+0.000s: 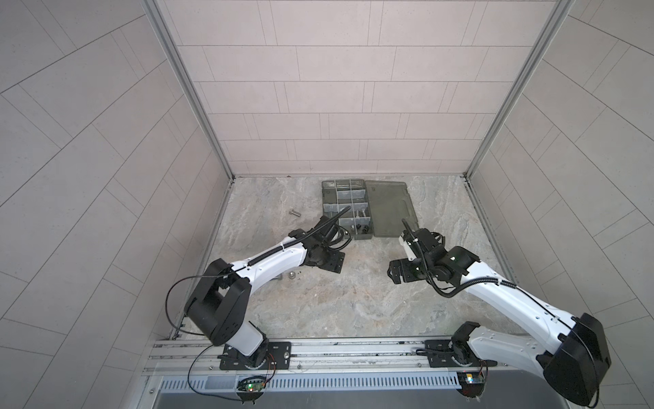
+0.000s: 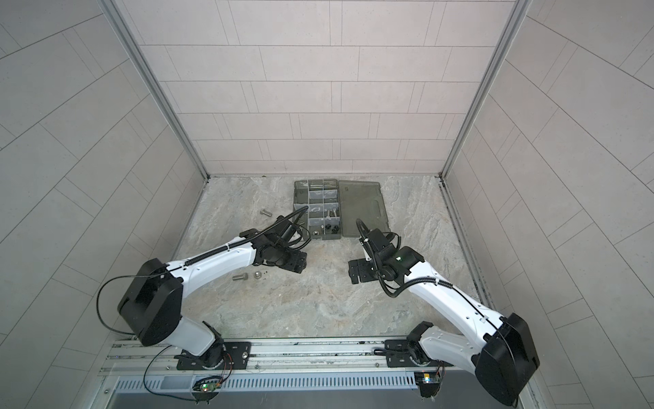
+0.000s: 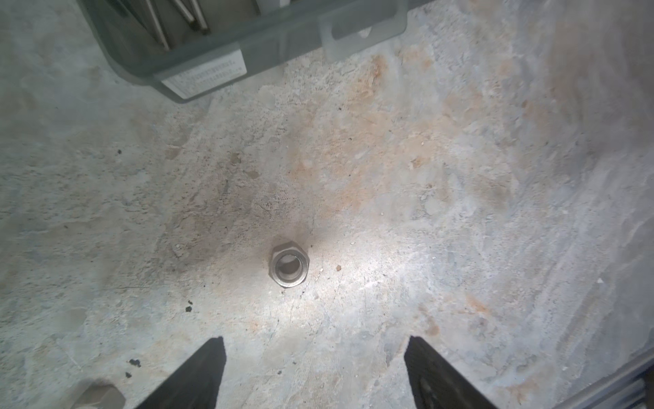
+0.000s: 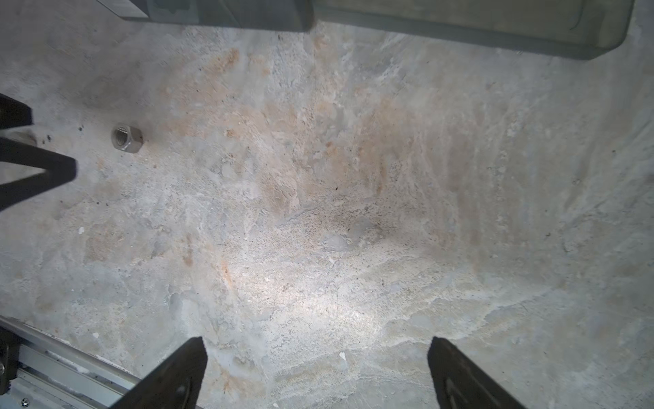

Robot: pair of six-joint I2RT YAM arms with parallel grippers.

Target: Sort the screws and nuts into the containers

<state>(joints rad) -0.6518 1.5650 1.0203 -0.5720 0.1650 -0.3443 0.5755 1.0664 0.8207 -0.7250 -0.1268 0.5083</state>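
Left gripper (image 3: 315, 341) spread, empty, nut (image 3: 289, 265) just ahead | right gripper (image 4: 316, 343) spread, empty | risk: off-centre closing may skid nut away.

nut (image 3: 289, 265): silver | organizer box (image 1: 329, 194): smoky grey-green | tabletop (image 1: 318, 311): marbled grey, rust-orange blotches

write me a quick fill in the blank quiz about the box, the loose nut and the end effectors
1. The lid of the organizer box is ____.
2. The silver nut in front of the left end effector lies on the ____.
3. The right end effector holds ____.
Missing words: open; table; nothing.
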